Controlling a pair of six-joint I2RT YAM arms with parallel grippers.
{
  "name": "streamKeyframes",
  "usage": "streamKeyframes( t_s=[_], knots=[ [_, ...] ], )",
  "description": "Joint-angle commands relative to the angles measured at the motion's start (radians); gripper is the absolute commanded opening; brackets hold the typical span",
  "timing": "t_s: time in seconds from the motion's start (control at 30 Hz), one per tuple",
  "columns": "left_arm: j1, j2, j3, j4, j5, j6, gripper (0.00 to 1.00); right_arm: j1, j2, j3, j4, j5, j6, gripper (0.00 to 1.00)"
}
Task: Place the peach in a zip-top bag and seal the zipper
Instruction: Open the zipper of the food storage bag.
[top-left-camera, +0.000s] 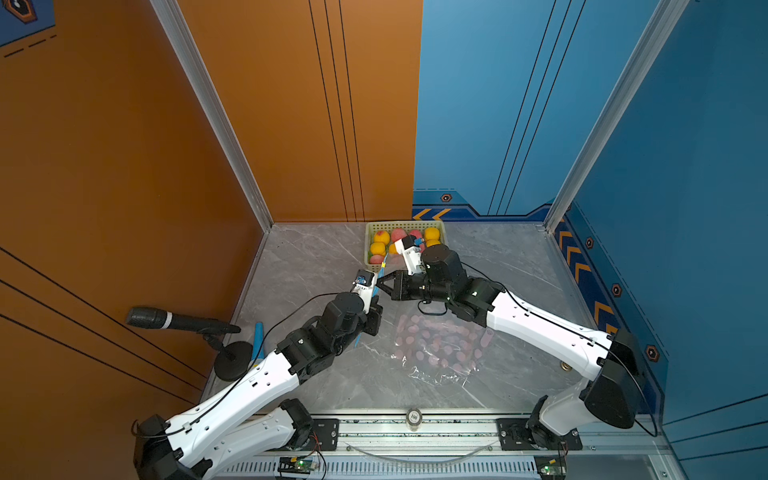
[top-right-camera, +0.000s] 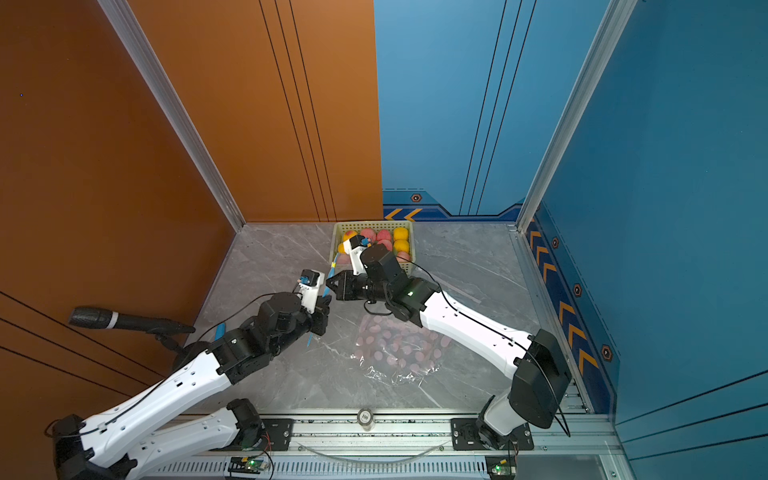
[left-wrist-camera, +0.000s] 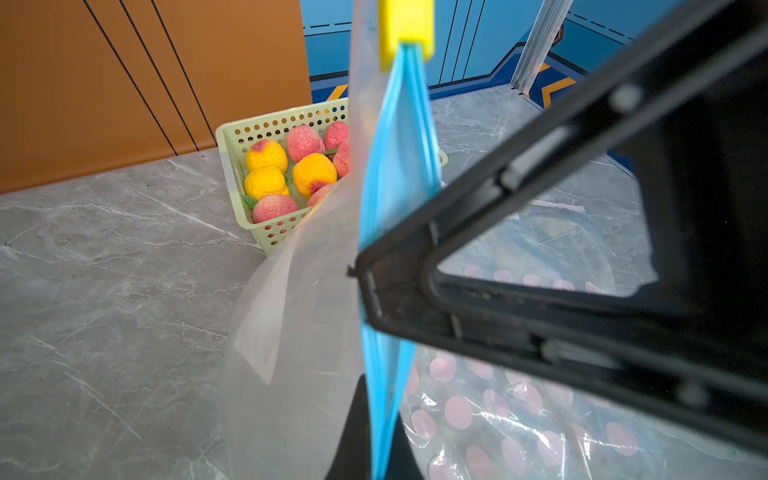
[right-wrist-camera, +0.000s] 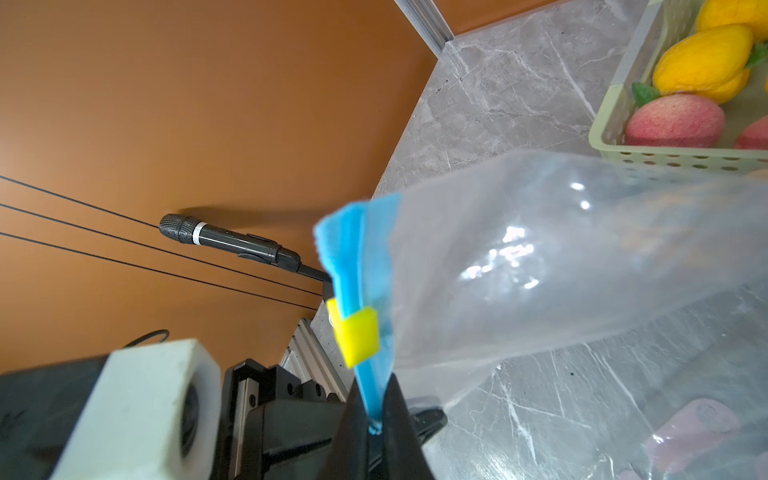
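pinching the blue zipper strip (left-wrist-camera: 390, 166) of the zip-top bag (right-wrist-camera: 540, 257), both pairs of jaws are pressed together on it. the left gripper (left-wrist-camera: 376, 440) holds near the strip's middle. the right gripper (top-left-camera: 379, 285) holds further along, just short of the yellow slider (right-wrist-camera: 358, 337). the strip's long axis runs from the left jaws, past the right jaws and the slider, toward the green basket (top-left-camera: 405, 225). a separate, pink-dotted bag lies on the tabletop (top-left-camera: 316, 266) under the right arm; the held bag's body is clear and plain. no fruit shows inside it. the peaches (left-wrist-camera: 304, 142) all sit in the basket, beyond the strip's far end and apart from both jaws. the right arm is nearer, so it looks better placed to fetch a peach once the mouth is open. whether the zipper is shut i cannot tell.
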Motion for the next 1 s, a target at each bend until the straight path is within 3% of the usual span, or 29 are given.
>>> streamKeyframes(
  t_s=[0.0,0.23,0.4,0.5,0.67,0.97],
  knots=[
    [-0.001,-0.001,-0.013,0.028,-0.001,-0.022,0.00,-0.013,0.011,-0.021,0.043,-0.021,0.007,0.06],
    [0.031,-0.024,-0.029,0.073,0.061,-0.067,0.00,-0.029,-0.003,-0.046,0.076,-0.059,0.007,0.00],
    [0.135,-0.092,-0.060,0.103,0.267,-0.116,0.41,-0.070,-0.032,-0.078,0.078,-0.069,0.007,0.00],
    [0.222,-0.134,-0.076,0.115,0.407,-0.153,0.55,-0.091,-0.048,-0.086,0.079,-0.092,-0.006,0.00],
    [0.302,-0.131,-0.060,0.071,0.510,-0.167,0.57,-0.102,-0.061,-0.069,0.049,-0.125,-0.045,0.00],
    [0.291,-0.045,-0.011,0.100,0.589,-0.147,0.61,-0.088,-0.057,-0.031,-0.011,-0.136,-0.096,0.00]
  ],
)
